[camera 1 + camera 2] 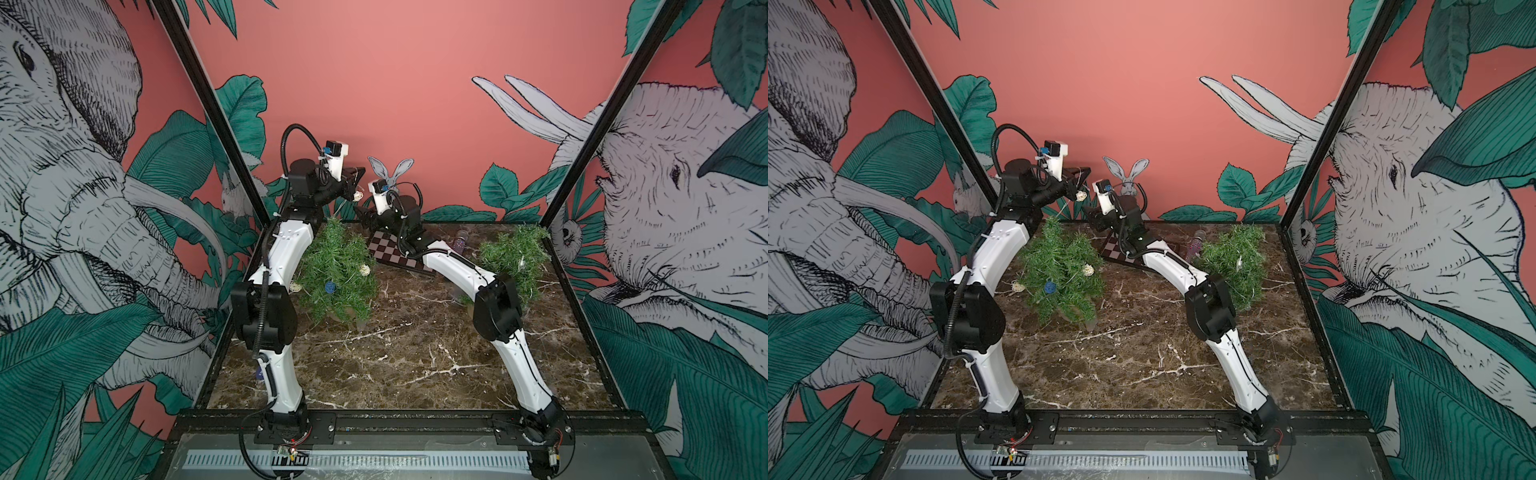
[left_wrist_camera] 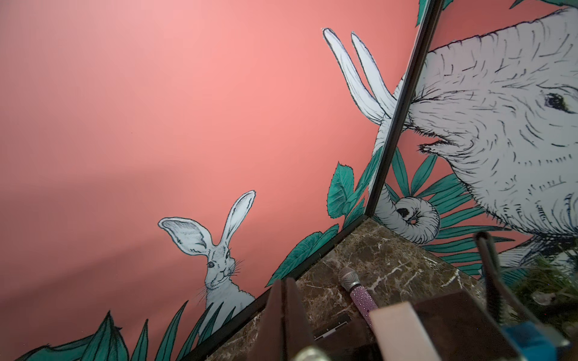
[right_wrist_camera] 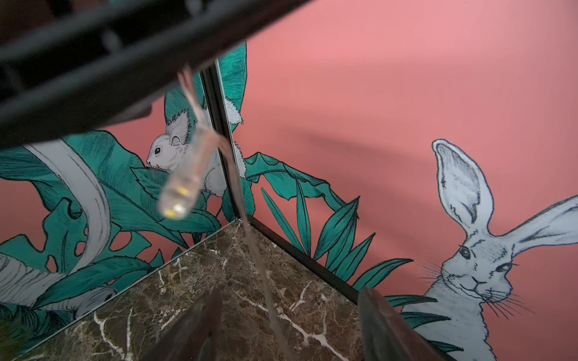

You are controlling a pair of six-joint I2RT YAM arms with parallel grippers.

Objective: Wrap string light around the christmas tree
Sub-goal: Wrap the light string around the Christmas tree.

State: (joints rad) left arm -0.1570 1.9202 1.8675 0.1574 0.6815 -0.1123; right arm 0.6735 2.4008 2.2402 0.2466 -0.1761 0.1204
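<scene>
1. Christmas tree (image 1: 338, 266) stands on the left side of the marble table (image 1: 395, 353), towards the far edge, just right of the left arm's white forearm.
2. The string light (image 3: 179, 193) lies partly on this tree: a white woven ball (image 1: 364, 270) and a blue ball (image 1: 329, 286) sit among its branches, and another white ball (image 1: 296, 286) hangs at its left edge.
3. From the tree the thin wire rises to the left gripper (image 1: 356, 179), held high above the far edge; its jaws are pressed together on the wire, with one more ball (image 1: 358, 195) dangling just below.
4. In the right wrist view a clear bulb hangs from that gripper, and the wire runs down between the fingers of the right gripper (image 3: 291, 293).
5. The right gripper's fingers (image 3: 381, 325) stand apart, with the wire between them but not clamped.
6. A second tree (image 1: 513, 253) stands at the far right, and a checkerboard (image 1: 390, 249) and a microphone (image 2: 359, 293) lie between the two trees.
</scene>
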